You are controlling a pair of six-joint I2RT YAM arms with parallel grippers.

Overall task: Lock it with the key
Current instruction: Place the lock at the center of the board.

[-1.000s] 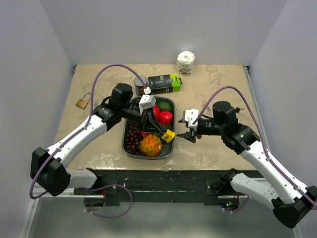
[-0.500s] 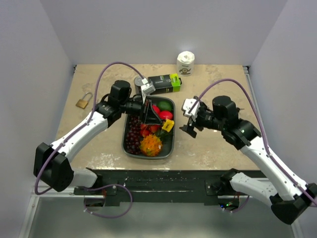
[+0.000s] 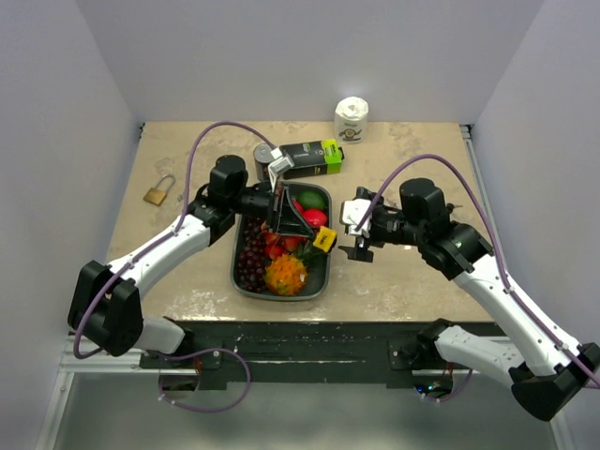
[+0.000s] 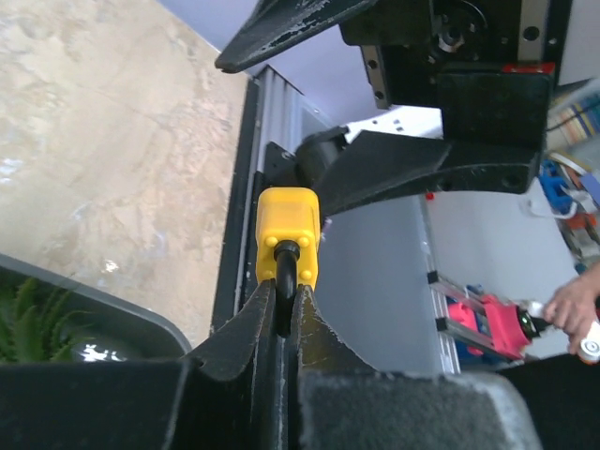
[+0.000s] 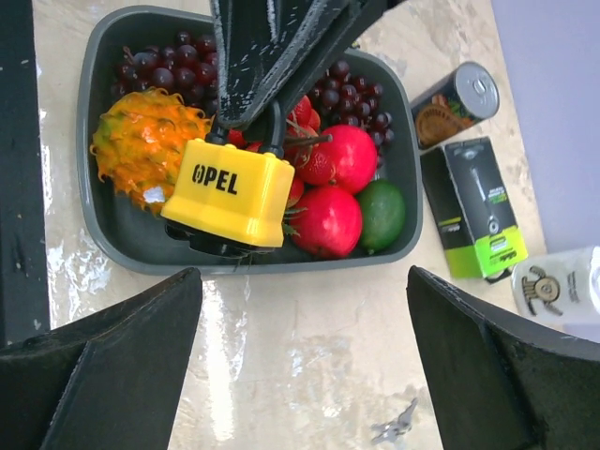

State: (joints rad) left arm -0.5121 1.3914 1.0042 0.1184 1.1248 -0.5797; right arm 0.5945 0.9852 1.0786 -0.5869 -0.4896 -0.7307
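Note:
A yellow padlock (image 3: 324,242) marked OPEL hangs over the right side of the fruit tray (image 3: 241,281). My left gripper (image 4: 283,300) is shut on its black shackle, with the yellow body (image 4: 287,234) sticking out past the fingertips. In the right wrist view the padlock (image 5: 230,195) sits just ahead of my right gripper (image 5: 305,356), which is open wide and holds nothing. The right gripper (image 3: 352,236) stands just right of the lock, apart from it. A small grey key (image 5: 394,427) lies on the table between the right fingers.
The dark tray (image 5: 89,112) holds grapes, a dragon fruit (image 5: 145,141), red fruits and a green one. A brass padlock (image 3: 157,192) lies at the table's left. A can (image 3: 265,157), a black-and-green box (image 3: 311,157) and a white roll (image 3: 352,118) stand behind the tray.
My right gripper has opened wide and moved slightly toward the back, staying close to the yellow padlock. The left arm has shifted the padlock a little toward the back over the tray.

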